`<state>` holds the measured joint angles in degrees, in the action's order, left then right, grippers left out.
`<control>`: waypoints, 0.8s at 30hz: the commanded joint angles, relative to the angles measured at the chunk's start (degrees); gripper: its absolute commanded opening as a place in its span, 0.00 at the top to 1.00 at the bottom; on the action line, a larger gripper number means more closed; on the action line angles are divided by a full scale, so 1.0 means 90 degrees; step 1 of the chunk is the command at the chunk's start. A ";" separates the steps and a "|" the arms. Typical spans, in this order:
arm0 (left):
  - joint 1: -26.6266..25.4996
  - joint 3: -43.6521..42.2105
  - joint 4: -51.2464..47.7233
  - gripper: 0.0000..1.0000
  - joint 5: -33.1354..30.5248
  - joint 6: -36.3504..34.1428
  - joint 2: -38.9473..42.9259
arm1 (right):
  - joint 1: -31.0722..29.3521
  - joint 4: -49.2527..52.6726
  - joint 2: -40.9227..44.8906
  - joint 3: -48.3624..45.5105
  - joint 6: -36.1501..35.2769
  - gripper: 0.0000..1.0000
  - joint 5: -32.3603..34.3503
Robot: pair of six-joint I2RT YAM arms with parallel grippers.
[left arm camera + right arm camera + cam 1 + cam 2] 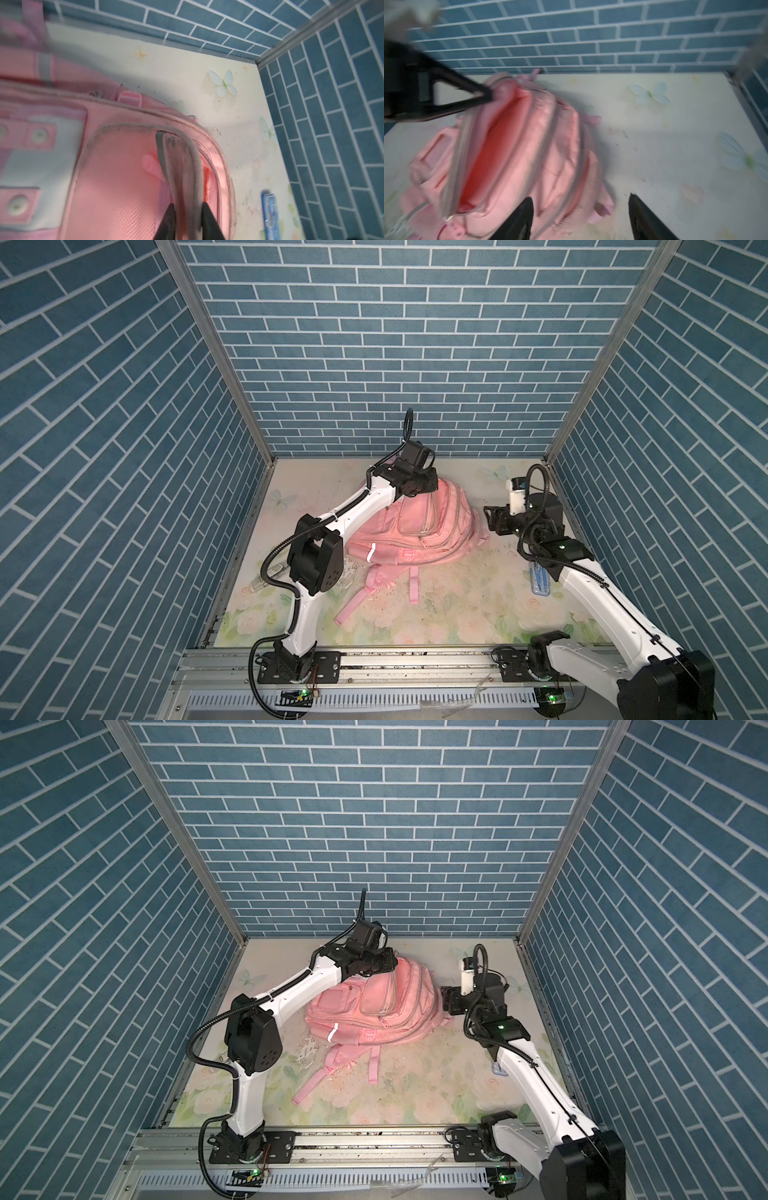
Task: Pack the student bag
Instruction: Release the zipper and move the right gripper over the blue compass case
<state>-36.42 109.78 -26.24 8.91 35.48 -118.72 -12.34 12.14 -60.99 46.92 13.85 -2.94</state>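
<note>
Left end effector pinching student bag; right end effector agape, empty.

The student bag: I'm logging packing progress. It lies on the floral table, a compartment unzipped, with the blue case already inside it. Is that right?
Not quite: the blue case is not inside. In a top view it lies on the floral table, right of the student bag and apart from it. The rest holds: bag on the table, compartment unzipped.

The floral tabletop bears the student bag and a blue case.
</note>
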 commanded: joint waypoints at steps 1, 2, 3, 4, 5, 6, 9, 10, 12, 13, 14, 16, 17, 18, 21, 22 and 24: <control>-0.0110 -0.0052 0.0278 0.59 -0.0230 -0.0680 0.0466 | 0.0731 0.1533 -0.0274 0.0036 0.1149 0.26 0.0307; -0.0186 -0.0109 0.0281 0.55 -0.0455 -0.0798 0.0583 | 0.0912 0.1602 -0.0372 -0.0015 0.1153 0.26 0.0254; -0.0269 -0.0228 0.0313 0.52 -0.0688 -0.0946 0.0761 | 0.1087 0.1618 -0.0485 -0.0085 0.1113 0.26 0.0246; -0.0350 -0.0402 0.0400 0.50 -0.0904 -0.1066 0.0954 | 0.1241 0.1622 -0.0602 -0.0154 0.1101 0.25 0.0276; -0.0408 -0.0597 0.0515 0.47 -0.1085 -0.1135 0.1137 | 0.1362 0.1567 -0.0702 -0.0237 0.1097 0.25 0.0301; -0.0484 -0.0901 0.0708 0.44 -0.1188 -0.1254 0.1377 | 0.1502 0.1525 -0.0830 -0.0311 0.1143 0.24 0.0317; -0.0619 -0.1736 0.1143 0.34 -0.1479 -0.1586 0.2050 | 0.1748 0.1517 -0.1232 -0.0424 0.1364 0.21 0.0472; -0.0627 -0.2003 0.1236 0.33 -0.1495 -0.1671 0.2281 | 0.1770 0.1545 -0.1353 -0.0446 0.1403 0.21 0.0635; -0.0625 -0.2480 0.1369 0.30 -0.1559 -0.1733 0.2654 | 0.1782 0.1596 -0.1567 -0.0511 0.1506 0.19 0.0906; -0.0621 -0.2673 0.1422 0.29 -0.1547 -0.1783 0.2792 | 0.1810 0.1624 -0.1655 -0.0542 0.1552 0.18 0.0932; -0.0629 -0.2838 0.1443 0.28 -0.1545 -0.1832 0.2934 | 0.1842 0.1648 -0.1753 -0.0583 0.1623 0.18 0.0939; -0.0623 -0.3101 0.1460 0.28 -0.1513 -0.1882 0.3114 | 0.1890 0.1695 -0.1884 -0.0676 0.1769 0.17 0.0967; -0.0626 -0.3199 0.1436 0.28 -0.1514 -0.1889 0.3169 | 0.1893 0.1749 -0.1945 -0.0686 0.1840 0.17 0.1006; -0.0626 -0.3271 0.1422 0.27 -0.1491 -0.1892 0.3207 | 0.1899 0.1834 -0.1980 -0.0700 0.1904 0.17 0.1059; -0.0624 -0.3426 0.1421 0.27 -0.1391 -0.1863 0.3244 | 0.1917 0.1960 -0.1984 -0.0773 0.2069 0.15 0.1219; -0.0629 -0.3460 0.1418 0.27 -0.1337 -0.1863 0.3231 | 0.1932 0.1969 -0.1966 -0.0805 0.2094 0.15 0.1212; -0.0636 -0.3494 0.1375 0.27 -0.1289 -0.1858 0.3197 | 0.1983 0.2008 -0.1937 -0.0883 0.2156 0.15 0.1141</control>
<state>-42.13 78.96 -14.33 -3.16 19.57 -89.93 4.84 27.09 -78.74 40.40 28.88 6.09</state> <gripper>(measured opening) 0.728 0.848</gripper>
